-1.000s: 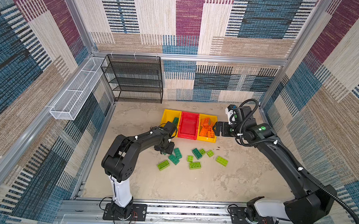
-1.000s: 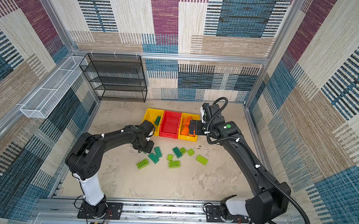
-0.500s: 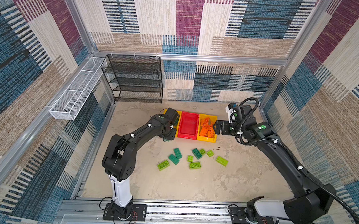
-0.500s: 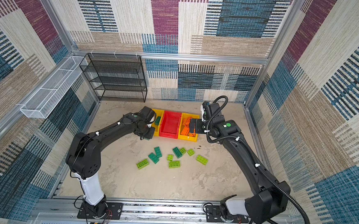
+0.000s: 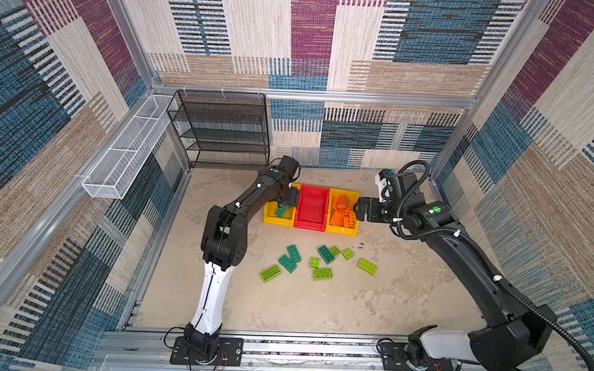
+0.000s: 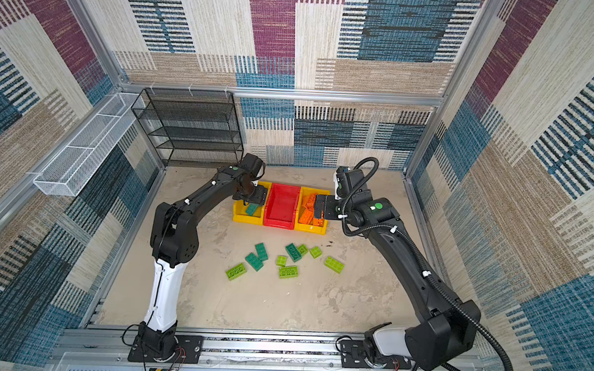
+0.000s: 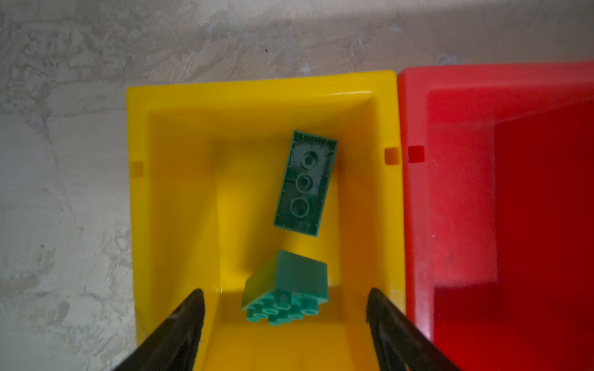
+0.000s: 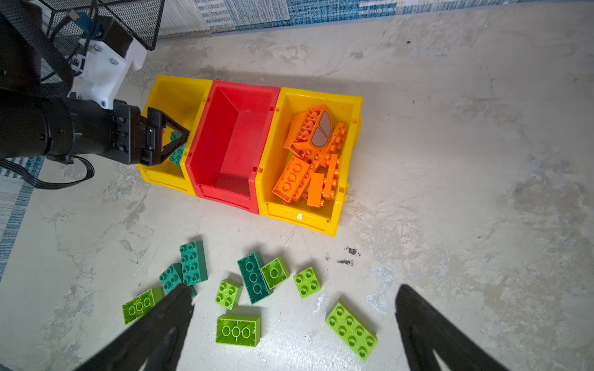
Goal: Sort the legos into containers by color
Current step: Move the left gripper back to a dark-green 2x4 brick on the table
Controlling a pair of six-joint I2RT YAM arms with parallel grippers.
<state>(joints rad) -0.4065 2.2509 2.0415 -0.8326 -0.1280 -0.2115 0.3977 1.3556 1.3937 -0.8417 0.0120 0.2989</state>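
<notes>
Left tool [image 7: 284,290] wide, empty; teal brick [image 7: 287,276] sits tipped in the left yellow bin [image 7: 257,86] just beneath it, so a low pull-back may snag it. Right tool [image 8: 293,286] wide, empty. Touching teal and lime bricks [image 8: 254,278] on the tabletop [image 8: 450,160] risk a mixed-colour grab.

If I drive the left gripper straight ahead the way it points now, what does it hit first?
Likely the tilted teal brick just ahead, between the open left gripper tips, inside the yellow bin; then the bin floor. Depth is unclear.
</notes>
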